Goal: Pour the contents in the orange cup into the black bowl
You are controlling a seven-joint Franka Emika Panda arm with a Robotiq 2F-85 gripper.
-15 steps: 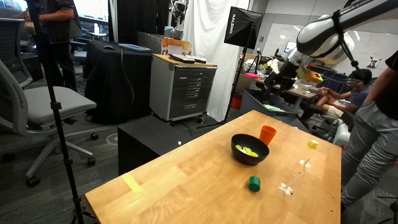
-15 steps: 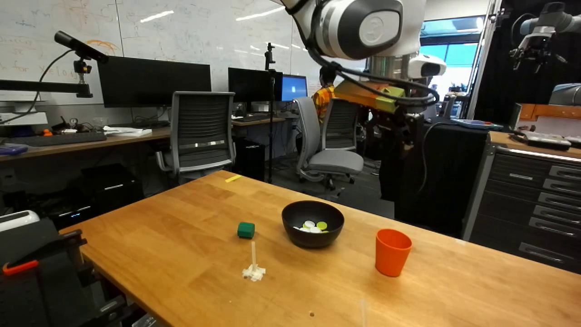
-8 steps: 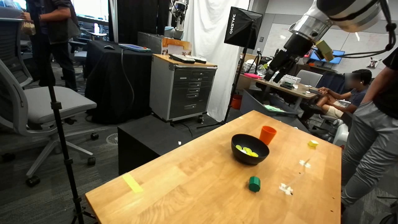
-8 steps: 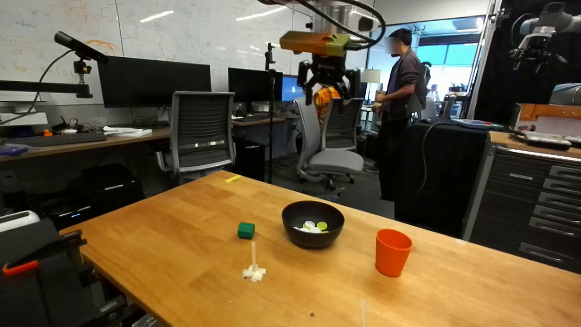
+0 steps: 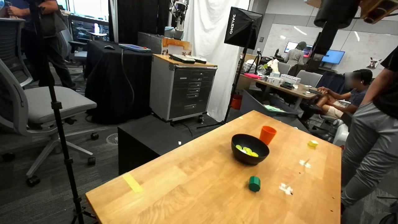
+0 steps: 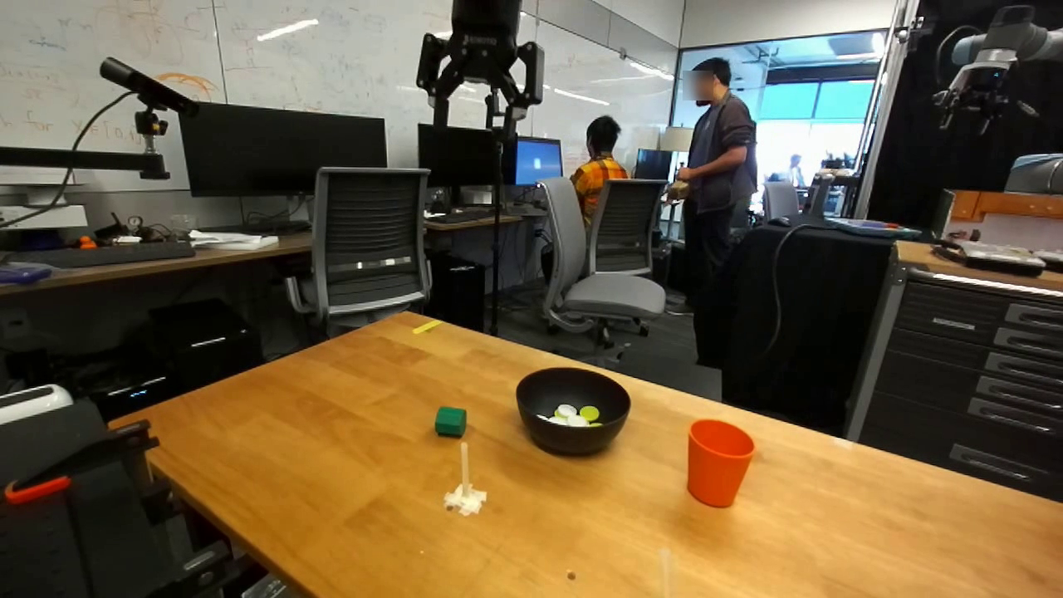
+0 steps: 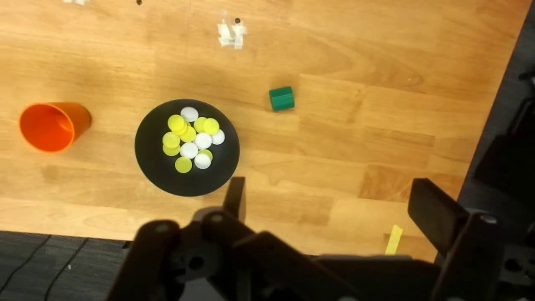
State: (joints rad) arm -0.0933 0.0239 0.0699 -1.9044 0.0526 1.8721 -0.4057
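We see yellow and white discs (image 7: 188, 134) inside the black bowl (image 7: 152, 165), the orange cup (image 7: 54, 127) upright near it, and the gripper (image 6: 472, 119) raised, its fingers spread.
In the wrist view its 2 fingers stand wide apart, with table (image 7: 334, 146) showing between them. The discs form a loose clump in the bowl; we count 5 white, while the yellow overlap too much to number. The cup stands on the table in both exterior views; the wrist view shows us a gap between it and the bowl. A green block (image 7: 282, 99) lies on the bowl's side away from the cup; in an exterior view we spot a yellow block (image 5: 312, 143) near the table's edge.
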